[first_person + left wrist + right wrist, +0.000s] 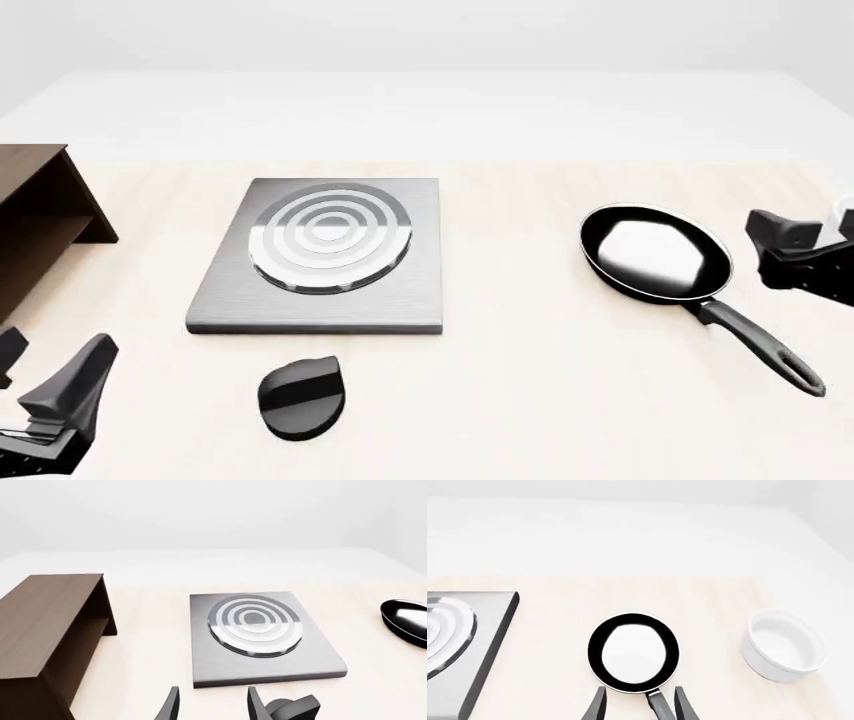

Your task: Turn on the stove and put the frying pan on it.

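The stove (320, 290) is a grey slab with silver burner rings (330, 235) left of the table's middle, also seen as the stove (267, 655) and the stove (487, 645). Its black oval knob (303, 397) lies apart, in front of the slab, and shows as the knob (293, 707). The glossy black frying pan (657, 253) rests on the table to the right, its handle (761, 345) pointing to the near right. My left gripper (54, 372) stands open at the near left. My right gripper (639, 707) is open, its fingers well above the pan handle (660, 707).
A brown wooden cabinet (34, 225) stands at the left edge, also seen as the cabinet (47, 625). A white bowl (784, 647) sits to the right of the pan. Bare table lies between the stove and the pan.
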